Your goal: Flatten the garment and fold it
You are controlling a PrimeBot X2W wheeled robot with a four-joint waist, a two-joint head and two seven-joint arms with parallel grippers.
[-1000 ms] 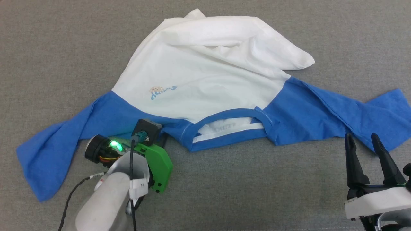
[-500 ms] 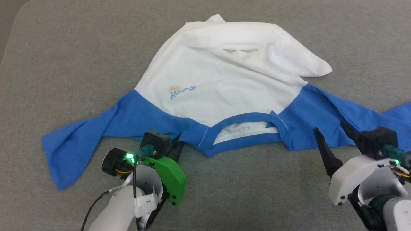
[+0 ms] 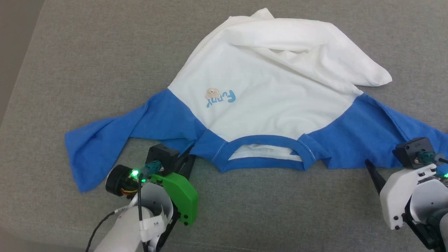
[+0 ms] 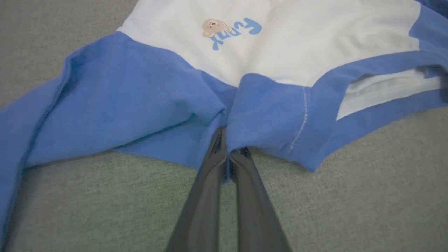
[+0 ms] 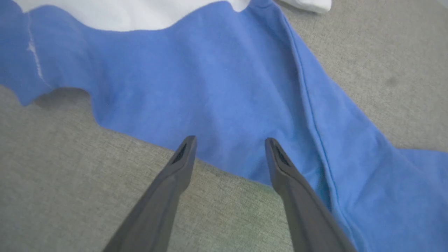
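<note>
— What lies beneath the work?
— A grey woven surface (image 3: pixel 87 52) is seen, with its left edge shown at the upper left of the head view. The garment (image 3: pixel 276 91) is spread across the middle of it. The neckline (image 3: pixel 262 154) is turned to the near edge and the white body is bunched toward the far edge.
— What is changed from half a second ago?
— The whole head view is shifted, so the camera is taken to have moved, and more of the left edge is shown. On the cloth itself the chest is drawn flatter: the light-blue lettering (image 3: pixel 222 99) and the bear patch (image 3: pixel 212 93) are laid out smoother than before.
— How are the jaws of the left gripper (image 4: pixel 229 154) held?
— They are pressed together on the blue shoulder cloth just left of the neckline, and a fold of it is pinched between the tips.
— And the right gripper (image 5: pixel 229 143)?
— Its jaws are held wide apart, with the tips set over the near hem of the blue sleeve (image 5: pixel 245 87) on the robot's right. Contact with the cloth cannot be told. In the picture of a second ago it is stood upright; now it is tipped toward that sleeve.
— The other sleeve (image 3: pixel 101 147)?
— It is stretched toward the left edge and twisted midway.
</note>
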